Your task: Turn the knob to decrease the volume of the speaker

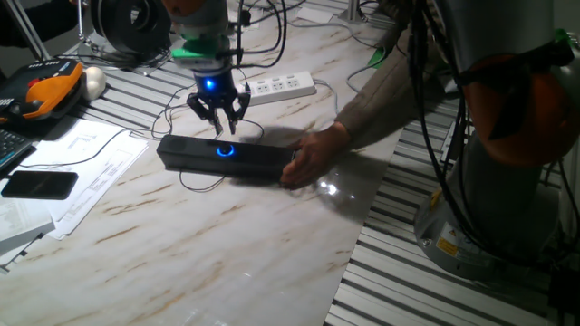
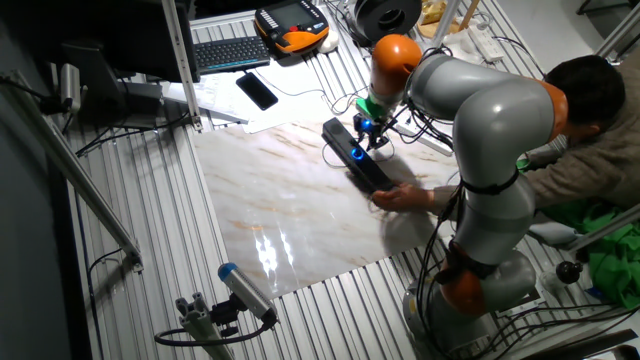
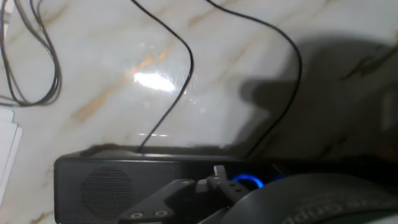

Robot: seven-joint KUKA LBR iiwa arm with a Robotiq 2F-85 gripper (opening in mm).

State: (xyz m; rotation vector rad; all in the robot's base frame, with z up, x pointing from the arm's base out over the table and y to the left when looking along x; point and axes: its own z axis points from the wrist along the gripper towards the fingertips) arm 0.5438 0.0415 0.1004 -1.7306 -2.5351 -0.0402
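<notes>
The speaker [image 1: 195,154] is a long black bar lying on the marble table. The knob [image 1: 225,150], ringed in glowing blue, sits mid-top. My gripper [image 1: 218,129] hangs just behind and above the knob, fingers spread open, holding nothing; I cannot tell if a fingertip touches it. In the other fixed view the gripper [image 2: 371,132] is over the speaker [image 2: 365,170] by the blue glow [image 2: 357,153]. In the hand view the speaker [image 3: 118,183] fills the bottom and the blue ring [image 3: 247,181] is partly hidden by gripper parts.
A person's hand [image 1: 313,154] holds the speaker's right end, the arm reaching in from the right. A white power strip [image 1: 283,87] lies behind. Papers [image 1: 86,167], a phone [image 1: 38,185] and an orange pendant [image 1: 45,92] are at left. Thin cables [image 3: 177,87] run behind the speaker.
</notes>
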